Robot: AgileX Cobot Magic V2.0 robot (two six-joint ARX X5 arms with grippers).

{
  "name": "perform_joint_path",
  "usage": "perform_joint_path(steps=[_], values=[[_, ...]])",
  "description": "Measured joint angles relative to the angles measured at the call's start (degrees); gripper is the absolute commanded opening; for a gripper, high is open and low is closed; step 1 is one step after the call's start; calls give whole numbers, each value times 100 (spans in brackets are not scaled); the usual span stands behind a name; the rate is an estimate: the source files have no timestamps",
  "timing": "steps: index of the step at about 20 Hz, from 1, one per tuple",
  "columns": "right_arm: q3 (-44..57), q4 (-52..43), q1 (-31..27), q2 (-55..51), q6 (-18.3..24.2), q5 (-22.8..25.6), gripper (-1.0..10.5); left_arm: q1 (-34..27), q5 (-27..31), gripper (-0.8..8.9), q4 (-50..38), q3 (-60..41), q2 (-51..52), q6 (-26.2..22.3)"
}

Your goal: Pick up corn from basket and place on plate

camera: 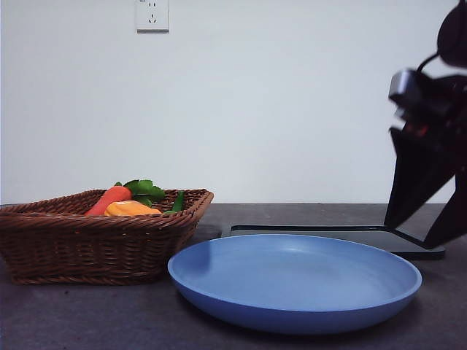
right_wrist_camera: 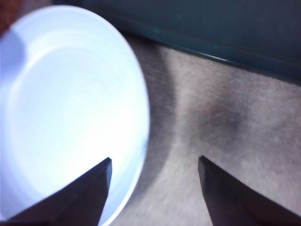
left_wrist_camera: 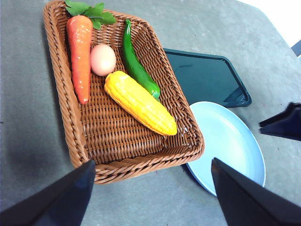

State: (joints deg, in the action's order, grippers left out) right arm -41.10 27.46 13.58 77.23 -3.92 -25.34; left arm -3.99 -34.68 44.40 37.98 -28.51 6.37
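Observation:
The corn (left_wrist_camera: pixel 140 102), an orange-yellow cob, lies slantwise in the middle of the brown wicker basket (left_wrist_camera: pixel 70 117). In the front view only its top (camera: pixel 130 208) shows above the basket's rim (camera: pixel 87 248). My left gripper (left_wrist_camera: pixel 153 162) hangs open high in front of the basket, holding nothing. The light blue plate (camera: pixel 292 284) stands just right of the basket and has nothing on it; it also shows in both wrist views (left_wrist_camera: pixel 230 141) (right_wrist_camera: pixel 61 108). My right gripper (camera: pixel 419 222) (right_wrist_camera: pixel 154 162) is open low over the table beside the plate's right rim.
In the basket beside the corn lie a carrot (left_wrist_camera: pixel 80 52) with green leaves, a pinkish-tan round item (left_wrist_camera: pixel 102 60) and a long green pepper (left_wrist_camera: pixel 136 66). A flat black tray (camera: pixel 379 237) (left_wrist_camera: pixel 202 77) lies behind the plate. A wall socket (camera: pixel 152 14) is on the white wall.

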Motion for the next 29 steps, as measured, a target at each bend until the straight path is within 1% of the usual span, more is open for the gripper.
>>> perform_joint_path(steps=[2,8,12,15,22,25,29], values=[[-2,-144,109,254,-4,-2,279,0,0,402,0,0,0,0],[-2,-308,391,546,-9,-4,137,0,0,403,0,0,0,0],[-2,-297,404,625,-22,-4,81,0,0,403,0,0,0,0],[-4,-293,404,691,-83,-17,8,0,0,403,2,0,0,4],[-15,-304,402,675,-284,-33,2,0,0,402,0,0,0,42],[-15,-17,313,337,-348,15,2,20,0,402,-7,-2,-7,63],[-15,723,90,-739,-343,363,2,249,-2,402,-374,0,-291,291]])
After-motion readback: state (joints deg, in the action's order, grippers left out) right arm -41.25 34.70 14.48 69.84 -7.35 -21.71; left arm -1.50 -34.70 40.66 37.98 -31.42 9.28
